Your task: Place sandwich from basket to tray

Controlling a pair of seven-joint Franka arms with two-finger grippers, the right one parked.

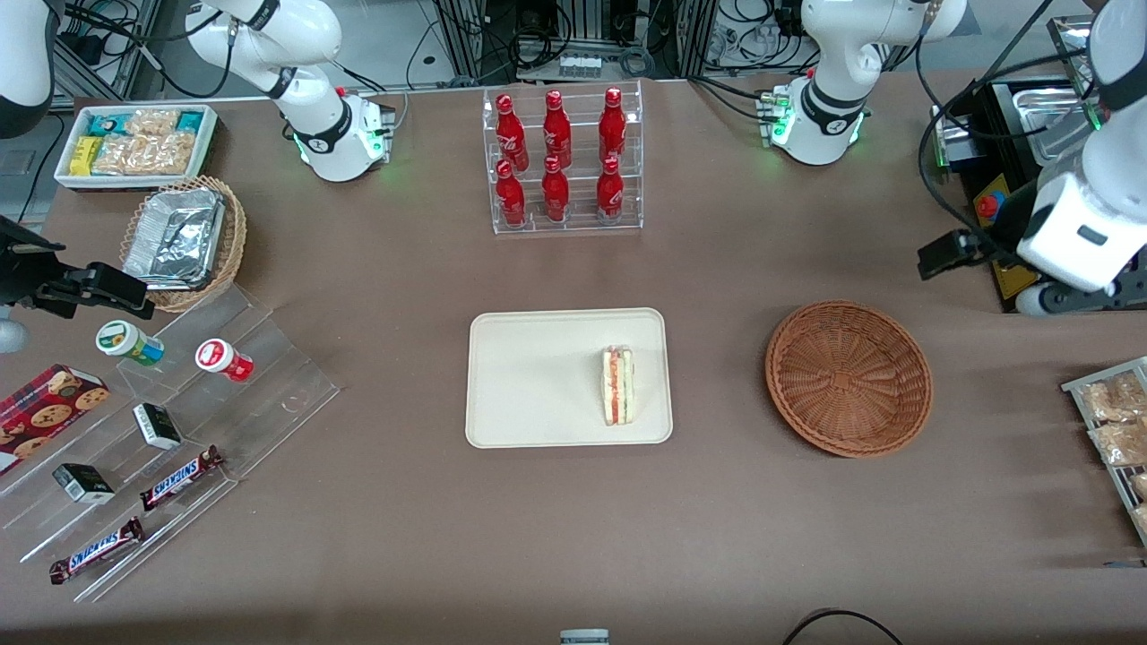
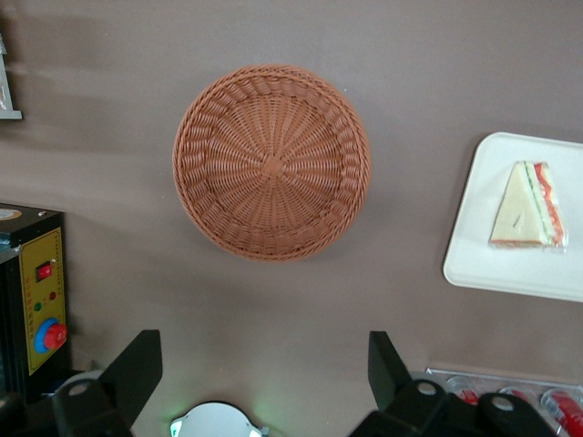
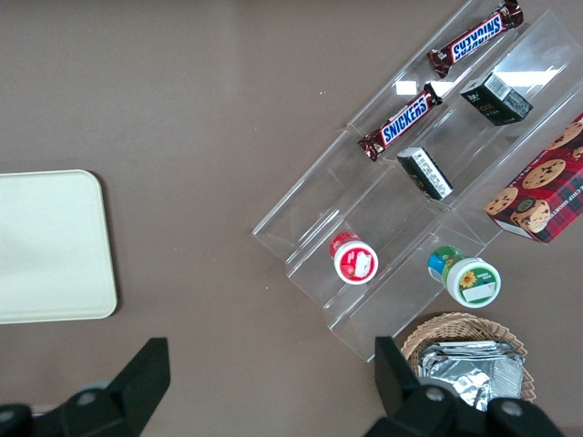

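- Front view, going across: snack bin [image 1: 134, 143], foil trays [image 1: 175, 237] in a tan basket [image 1: 235, 235], and a clear stepped stand [image 1: 269, 376] with two small tubs [image 1: 130, 343], small boxes [image 1: 157, 425], two Snickers bars [image 1: 179, 477] and a cookie box [image 1: 45, 408], all toward the parked arm's end of the tabletop [image 1: 403, 537].
- Bottle rack [image 1: 564, 161] with six red bottles sits mid-table, farther from the front camera than the tray [image 1: 529, 376].
- Sandwich [image 1: 617, 385] lies on the tray, near the edge closest to the basket [image 1: 848, 378], striped cut edge showing.
- Basket sits apart from the tray, toward the working arm's end, nothing in it.
- Pincer [image 1: 950, 253] hangs above the tabletop, farther from the front camera than the basket and clear of it.
- Left wrist view: the pincer [image 2: 264, 369] is released, fingers [image 2: 137, 364] spread wide with nothing between them; the basket [image 2: 271, 162] and the sandwich [image 2: 528, 208] on the tray [image 2: 483, 264] lie below.
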